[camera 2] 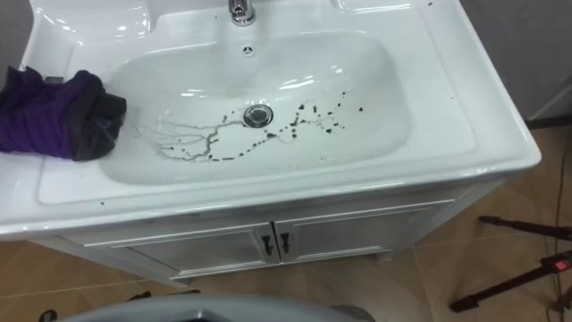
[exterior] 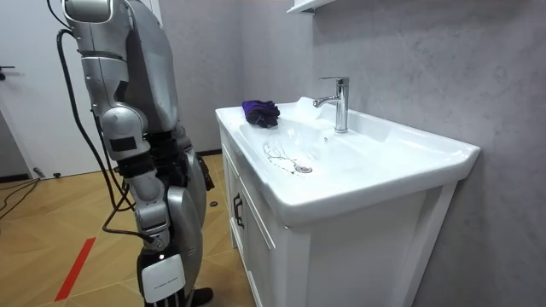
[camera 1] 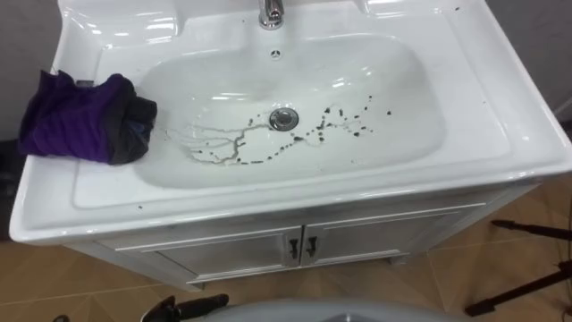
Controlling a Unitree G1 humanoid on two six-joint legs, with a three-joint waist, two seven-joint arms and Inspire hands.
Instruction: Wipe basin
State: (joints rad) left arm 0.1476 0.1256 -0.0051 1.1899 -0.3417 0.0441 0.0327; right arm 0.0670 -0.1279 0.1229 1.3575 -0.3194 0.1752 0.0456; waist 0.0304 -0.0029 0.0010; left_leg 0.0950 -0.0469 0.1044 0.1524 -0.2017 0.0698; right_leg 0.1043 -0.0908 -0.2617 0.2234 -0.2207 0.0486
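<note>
The white basin (camera 1: 420, 98) has dark dirt specks and thin streaks (camera 1: 308, 134) around its metal drain (camera 1: 283, 117). A crumpled purple and dark cloth (camera 1: 80, 116) lies on the basin's left rim, partly over the bowl's edge, and nothing holds it. In the room view I stand upright in front of the cabinet, facing the basin (exterior: 375, 183), with the cloth (exterior: 260, 112) at its far end. My right hand (exterior: 181, 164) hangs low by my hip, pale with dark fingers and away from the cloth.
A chrome faucet (camera 1: 271, 12) rises at the back centre of the basin. Below the basin is a white cabinet with two doors and dark handles (camera 1: 301, 248). Black tripod legs (camera 1: 527, 231) stand on the wooden floor at the right.
</note>
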